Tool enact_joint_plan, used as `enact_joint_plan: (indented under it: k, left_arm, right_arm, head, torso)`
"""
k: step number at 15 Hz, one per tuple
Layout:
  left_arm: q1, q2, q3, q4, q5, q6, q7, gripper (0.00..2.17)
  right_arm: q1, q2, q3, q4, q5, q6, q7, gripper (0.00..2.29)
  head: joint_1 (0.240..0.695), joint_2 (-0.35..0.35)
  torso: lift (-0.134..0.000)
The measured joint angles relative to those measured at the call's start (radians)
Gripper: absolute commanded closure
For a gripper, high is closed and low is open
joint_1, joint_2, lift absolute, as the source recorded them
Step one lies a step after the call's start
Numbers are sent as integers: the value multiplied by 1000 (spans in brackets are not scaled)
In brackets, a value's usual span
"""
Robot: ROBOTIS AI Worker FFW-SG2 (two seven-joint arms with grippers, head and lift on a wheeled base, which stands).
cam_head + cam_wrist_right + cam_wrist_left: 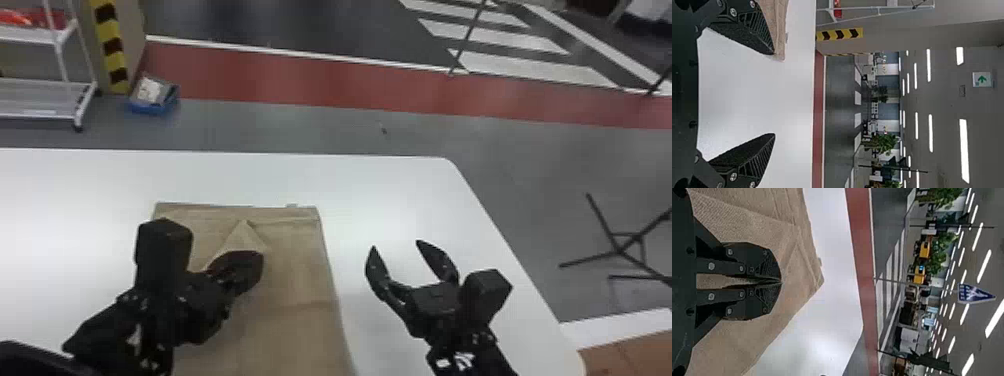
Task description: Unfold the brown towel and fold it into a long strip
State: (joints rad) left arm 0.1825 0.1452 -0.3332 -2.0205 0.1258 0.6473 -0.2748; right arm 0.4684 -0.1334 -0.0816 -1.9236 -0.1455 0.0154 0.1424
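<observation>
A white table (390,185) spreads across the lower part of the head view, its rounded corner toward the right. On it, in the lower middle, the brown towel (300,270) lies as a broad panel running down to the bottom edge, its far edge nearly straight across the middle of the frame. The left arm (110,325), bulkier here than its partner, slants up from the lower left corner over the towel's left side, the wrist bent so that its hand points rightward. The right arm (465,345) rises from the bottom edge at lower right, leaning a little left as it goes up. At its end, the right gripper (396,244) is spread wide with nothing between its fingers (rather like an open beak), tips toward the top of the frame, over the table just right of the towel. The left gripper (256,260) sits over the towel in the lower middle; in its wrist view the tips are pressed together, pinching the cloth. Just above it, a small peaked fold (243,235) stands out from the towel, its point toward the top of the frame. Off at upper left, a blue box (150,108) rests on the floor.
</observation>
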Motion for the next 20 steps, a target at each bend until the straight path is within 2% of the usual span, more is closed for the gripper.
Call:
enact_joint_plan:
  k: [4, 6, 7, 8, 11, 12, 15, 20]
  left_arm:
    - [-2, 7, 29, -20, 41, 28, -50, 529]
    - [9, 9, 50, -47, 53, 32, -47, 525]
    - [13, 9, 59, -53, 51, 27, -33, 451]
    - [15, 9, 69, -53, 46, 2, 8, 235]
    - [17, 10, 90, -4, 1, -146, 139, 232]
    - [17, 10, 97, 8, -8, -173, 152, 232]
    - [17, 10, 121, 39, -6, -191, 142, 232]
    - [4, 10, 123, 93, -8, -188, 115, 232]
  right_arm:
    - [9, 0, -8, -6, 1, -4, 0, 151]
    - [7, 0, -5, -6, 2, -3, 0, 167]
    - [5, 0, 0, -7, 4, 1, 0, 225]
    - [3, -2, 14, -8, 7, 3, 2, 289]
    - [7, -6, 82, -1, 28, -77, 47, 414]
    - [6, -8, 105, 4, 46, -94, 60, 508]
    - [-10, -20, 181, 44, 131, -105, 80, 529]
    - [-85, -23, 275, 165, 218, -135, 97, 529]
  head:
    - [695, -315]
    - [695, -305]
    - [695, -295]
    - [695, -282]
    - [695, -168]
    - [695, -137]
    - [695, -59]
    - [695, 1]
  torso:
    - [-123]
    - [-123]
    - [-123]
    - [-123]
    - [-123]
    - [-123]
    - [-123]
    - [-123]
